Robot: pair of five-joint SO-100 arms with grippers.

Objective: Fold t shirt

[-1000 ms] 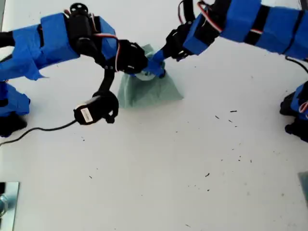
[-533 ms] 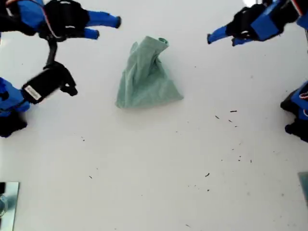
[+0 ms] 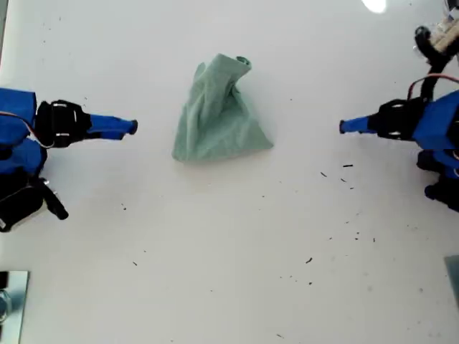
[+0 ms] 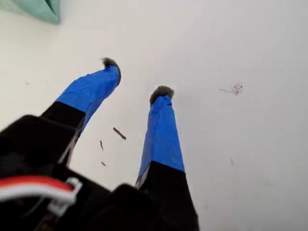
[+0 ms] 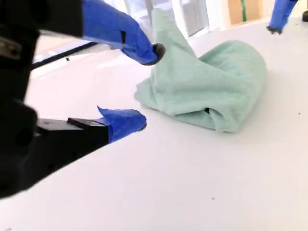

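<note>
A crumpled pale sage-green knit t shirt (image 3: 219, 115) was left bunched on the white table (image 3: 229, 244).
My first gripper (image 4: 136, 81) and my second gripper (image 5: 147, 86) (each well apart from the t shirt) were seen spread, grasping nothing.

A plain white tabletop (image 3: 237, 272) fills the exterior view. Small dark specks (image 3: 347, 166) lie scattered on it toward the exterior view's right, a few close together and others strung out toward the lower edge, one (image 3: 309, 260) lying apart from them. A lone speck (image 3: 123, 207) sits toward the exterior view's left. A bright glare spot (image 3: 374, 6) shows at the top edge. At the exterior view's lower left corner lies a shiny metal piece (image 3: 12, 301), cut off by the frame. In the first wrist view, short dark flecks (image 4: 119, 133) and a faint reddish mark (image 4: 236, 89) lie on the white surface.
</note>
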